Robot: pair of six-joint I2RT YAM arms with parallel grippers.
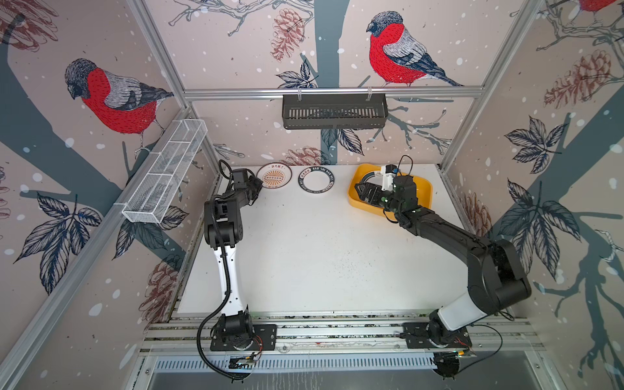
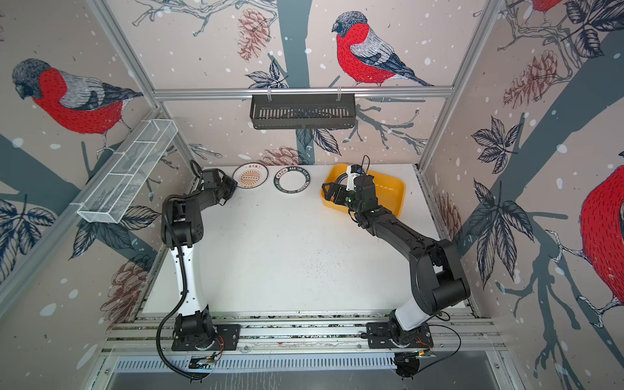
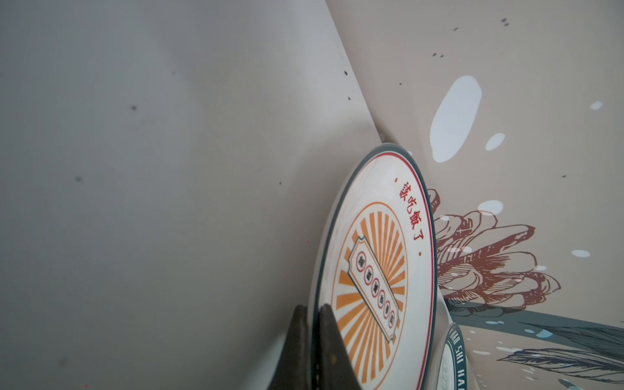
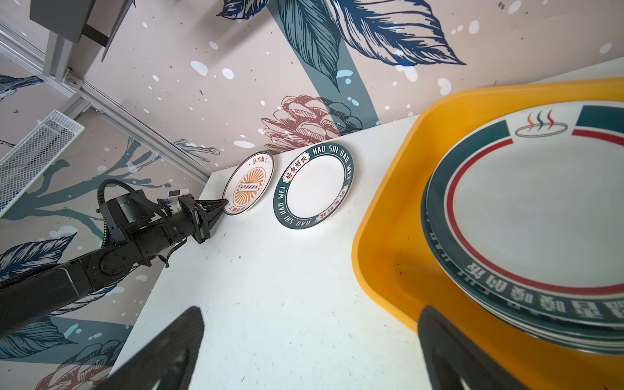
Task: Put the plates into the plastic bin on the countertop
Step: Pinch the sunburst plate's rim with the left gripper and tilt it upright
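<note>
Two plates lie at the back of the white countertop (image 1: 320, 253). The sunburst plate (image 1: 274, 175) (image 3: 378, 270) is on the left, and the dark lettered-rim plate (image 1: 316, 181) (image 4: 312, 185) sits beside it. My left gripper (image 3: 312, 307) (image 1: 259, 184) is shut on the sunburst plate's near-left rim, one finger above it and one below. The yellow plastic bin (image 1: 423, 192) (image 4: 381, 236) at the back right holds a stack of plates (image 4: 540, 219). My right gripper (image 4: 310, 310) (image 1: 363, 194) hangs open and empty at the bin's left edge, one finger over the rim and one over the countertop.
A black slatted basket (image 1: 334, 111) hangs on the back wall above the plates. A white wire mesh rack (image 1: 165, 175) is fixed to the left wall near my left arm. The back wall stands right behind both loose plates.
</note>
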